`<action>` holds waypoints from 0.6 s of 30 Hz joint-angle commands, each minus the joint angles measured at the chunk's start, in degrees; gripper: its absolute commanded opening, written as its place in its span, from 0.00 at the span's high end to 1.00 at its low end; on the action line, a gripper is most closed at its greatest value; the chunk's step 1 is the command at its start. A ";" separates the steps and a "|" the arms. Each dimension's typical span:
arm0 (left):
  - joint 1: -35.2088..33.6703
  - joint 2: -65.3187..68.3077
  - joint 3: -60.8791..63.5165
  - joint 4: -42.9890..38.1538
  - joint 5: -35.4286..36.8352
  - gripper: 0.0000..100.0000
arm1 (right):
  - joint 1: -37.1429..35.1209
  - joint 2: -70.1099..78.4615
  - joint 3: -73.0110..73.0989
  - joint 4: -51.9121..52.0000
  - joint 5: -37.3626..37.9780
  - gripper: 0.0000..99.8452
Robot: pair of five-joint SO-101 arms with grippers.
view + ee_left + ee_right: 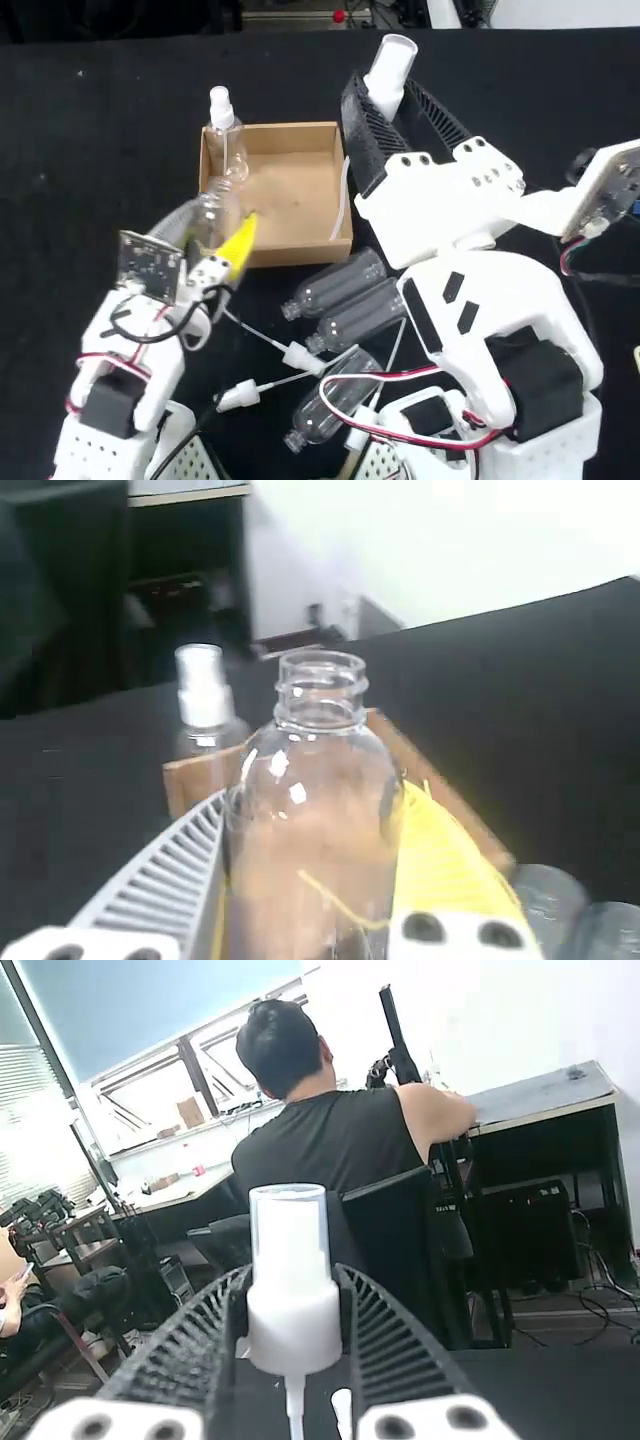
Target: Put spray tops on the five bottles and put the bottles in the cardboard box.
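The left end effector (216, 226) grips an uncapped bottle (214, 205) at the box's (290, 128) lower-left corner, left of centre. The right end effector (385, 92) clamps a spray top (391, 62) at upper centre, just beyond the box's upper-right corner. A capped bottle (224, 125) seems to stand inside its upper-left corner.

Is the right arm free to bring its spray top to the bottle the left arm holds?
Probably yes. The right end effector holds the spray top raised near the box, and nothing stands between it and the open bottle upright in the left end effector.
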 commanded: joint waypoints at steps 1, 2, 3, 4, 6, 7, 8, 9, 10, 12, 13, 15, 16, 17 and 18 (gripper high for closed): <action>3.65 -0.79 3.03 -9.85 4.66 0.97 | -1.93 -1.10 1.36 -4.66 -0.44 0.98; 3.82 -0.79 4.09 -12.22 5.54 0.97 | -2.55 -1.10 2.51 -6.07 -0.44 0.98; 3.91 -0.79 5.23 -14.59 6.68 0.97 | -3.34 -1.10 4.00 -8.26 -0.26 0.98; 3.91 -0.79 6.46 -17.14 7.65 0.97 | -4.31 -1.10 5.76 -10.99 -0.26 0.98; 3.47 -0.79 9.45 -21.89 8.97 0.97 | -6.07 -1.19 9.27 -16.88 -0.26 0.98; 3.47 -0.79 11.21 -24.18 9.14 0.97 | -6.77 -1.27 11.12 -20.04 -0.35 0.98; 3.65 -0.79 13.14 -26.46 9.05 0.97 | -7.38 -1.45 12.79 -23.03 -0.35 0.98; 3.91 -0.79 15.16 -28.84 8.97 0.97 | -8.09 -1.45 14.29 -25.85 -0.35 0.98; 3.91 -0.79 16.75 -31.21 8.88 0.97 | -8.88 -1.45 15.60 -28.13 -0.09 0.98; 3.74 -0.79 19.38 -35.78 8.70 0.97 | -9.93 -1.27 17.89 -31.65 -0.09 0.98; 3.47 -0.79 20.35 -37.45 8.70 0.97 | -10.11 -1.10 18.77 -32.88 -0.09 0.98; 3.38 -0.79 22.02 -39.91 8.70 0.97 | -10.11 -1.01 20.18 -34.90 0.00 0.98; 3.47 -0.79 22.55 -40.35 8.70 0.97 | -10.11 -1.01 20.62 -35.60 0.00 0.98; 3.82 -0.79 22.81 -40.35 8.70 0.97 | -10.11 -1.01 20.97 -36.40 0.00 0.98; 3.91 -0.79 22.81 -40.09 8.70 0.97 | -10.11 -0.92 21.14 -36.92 0.00 0.98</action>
